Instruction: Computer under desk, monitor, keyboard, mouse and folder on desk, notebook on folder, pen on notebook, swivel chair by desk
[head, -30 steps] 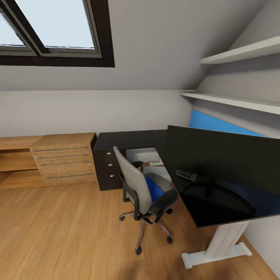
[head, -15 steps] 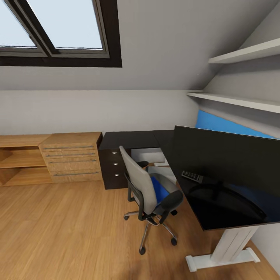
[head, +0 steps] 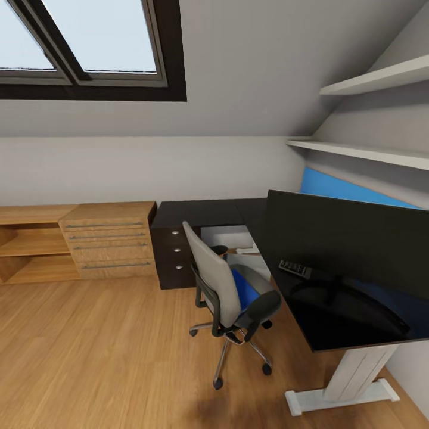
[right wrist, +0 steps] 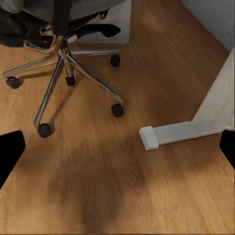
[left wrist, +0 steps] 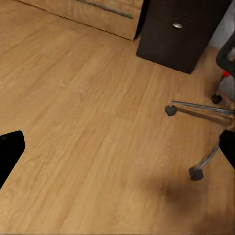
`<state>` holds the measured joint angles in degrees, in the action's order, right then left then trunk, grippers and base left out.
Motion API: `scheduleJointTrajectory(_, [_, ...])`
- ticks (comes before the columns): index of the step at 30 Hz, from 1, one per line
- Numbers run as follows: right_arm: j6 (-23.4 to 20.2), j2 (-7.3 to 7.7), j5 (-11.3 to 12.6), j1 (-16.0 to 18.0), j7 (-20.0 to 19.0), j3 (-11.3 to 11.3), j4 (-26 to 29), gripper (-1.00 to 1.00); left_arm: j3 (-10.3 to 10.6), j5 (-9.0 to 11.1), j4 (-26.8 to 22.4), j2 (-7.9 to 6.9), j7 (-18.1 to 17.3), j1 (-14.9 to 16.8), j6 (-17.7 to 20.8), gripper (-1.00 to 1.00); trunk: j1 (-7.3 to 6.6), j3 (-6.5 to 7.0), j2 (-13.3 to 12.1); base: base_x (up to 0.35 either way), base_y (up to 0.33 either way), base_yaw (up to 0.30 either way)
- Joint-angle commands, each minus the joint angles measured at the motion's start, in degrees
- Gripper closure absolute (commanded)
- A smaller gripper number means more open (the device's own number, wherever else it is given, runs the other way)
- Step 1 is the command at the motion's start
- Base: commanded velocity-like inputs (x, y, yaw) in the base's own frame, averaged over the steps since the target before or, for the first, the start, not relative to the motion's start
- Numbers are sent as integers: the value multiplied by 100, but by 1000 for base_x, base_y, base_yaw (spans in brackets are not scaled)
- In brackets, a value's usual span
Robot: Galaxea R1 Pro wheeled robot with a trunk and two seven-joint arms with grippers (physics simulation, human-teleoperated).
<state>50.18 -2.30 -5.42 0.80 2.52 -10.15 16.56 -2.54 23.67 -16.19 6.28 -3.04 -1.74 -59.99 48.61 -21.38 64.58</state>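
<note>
Wood floor, black drawer cabinet, swivel chair chrome legs on casters

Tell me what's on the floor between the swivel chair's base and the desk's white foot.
Only bare wood floor lies between the swivel chair casters and the desk foot, as the right wrist view shows.

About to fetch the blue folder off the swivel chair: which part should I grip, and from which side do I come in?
Grip the folder's exposed edge toward the seat front, probably. It lies flat on the swivel chair seat, with the tall back on the near side and the desk beyond. Come from the chair's open front, between the armrests, jaws level with the seat.
</note>
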Motion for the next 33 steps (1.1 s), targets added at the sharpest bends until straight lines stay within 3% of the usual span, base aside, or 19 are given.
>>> scheduleJointTrajectory(1, [-410,-30,-52,23,27,-32,338,-100,-39,-249,-267,56,169,-4,274,-100,23,-26,45,0,0,0])
scheduleJointTrajectory(2, [-634,-39,-51,51,28,-32,482,-100,-40,-421,-399,74,299,-4,501,-100,45,-44,85,0,0,0])
scheduleJointTrajectory(3, [-1078,-53,-50,142,28,-32,731,-100,-42,-806,-693,100,620,-3,1047,-100,67,-62,126,0,0,0])
scheduleJointTrajectory(4, [-1287,-58,-49,204,29,-31,828,-100,-42,-1007,-849,109,808,-3,1342,-100,89,-80,166,0,0,0])
scheduleJointTrajectory(5, [-1662,-63,-49,362,29,-31,972,-100,-43,-1393,-1173,119,1197,-2,1935,-100,111,-98,206,0,0,0])
scheduleJointTrajectory(6, [-1816,-64,-48,454,29,-31,1021,-100,-44,-1563,-1337,124,1384,-2,2225,-100,133,-115,246,0,0,0])
scheduleJointTrajectory(7, [-2058,-66,-48,650,29,-31,1086,-100,-44,-1827,-1673,134,1707,-2,2772,-100,155,-133,286,0,0,0])
scheduleJointTrajectory(9, [-2224,-67,-48,844,31,-31,1112,-100,-44,-1996,-2024,143,1925,-2,3274,-100,199,-169,366,0,0,0])
scheduleJointTrajectory(12, [-2475,-68,-47,1326,75,-36,1011,-100,-41,-2198,-3023,205,2182,-5,4581,-100,265,-223,486,0,0,0])
scheduleJointTrajectory(14, [-2569,-68,-47,1521,124,-38,911,-100,-39,-2234,-3395,257,2228,-5,5130,-100,309,-259,567,0,0,0])
scheduleJointTrajectory(15, [-2668,-67,-47,1723,187,-39,779,-100,-38,-2256,-3753,304,2257,3,5698,-100,331,-277,607,0,0,0])
scheduleJointTrajectory(16, [-2716,-64,-47,1828,215,-41,700,-100,-38,-2265,-3918,325,2269,16,5981,-100,353,-295,647,0,0,0])
scheduleJointTrajectory(18, [-2945,-50,-42,2456,297,-46,190,-100,35,-2285,-4662,372,2284,325,7375,-100,396,-331,727,0,0,0])
scheduleJointTrajectory(20, [-3068,-51,-40,2792,317,-47,-45,-100,130,-2287,-4981,372,2287,499,7823,-100,440,-367,807,0,0,0])
scheduleJointTrajectory(24, [-3338,-59,-26,3214,332,-53,-237,-100,272,-2212,-5577,372,2281,649,8180,-100,528,-439,968,0,0,0])
scheduleJointTrajectory(27, [-3434,-76,-11,3333,330,-56,-270,-100,366,-1871,-5946,372,2264,685,8282,-100,594,-492,1088,0,0,0])
scheduleJointTrajectory(28, [-3462,-94,-6,3373,326,-57,-280,-100,495,-1597,-6076,372,2247,700,8319,-100,616,-510,1128,0,0,0])
scheduleJointTrajectory(33, [-3454,-93,-4,3390,320,-57,-292,-100,670,-1483,-6091,372,2255,706,8314,-100,726,-600,1329,0,0,0])
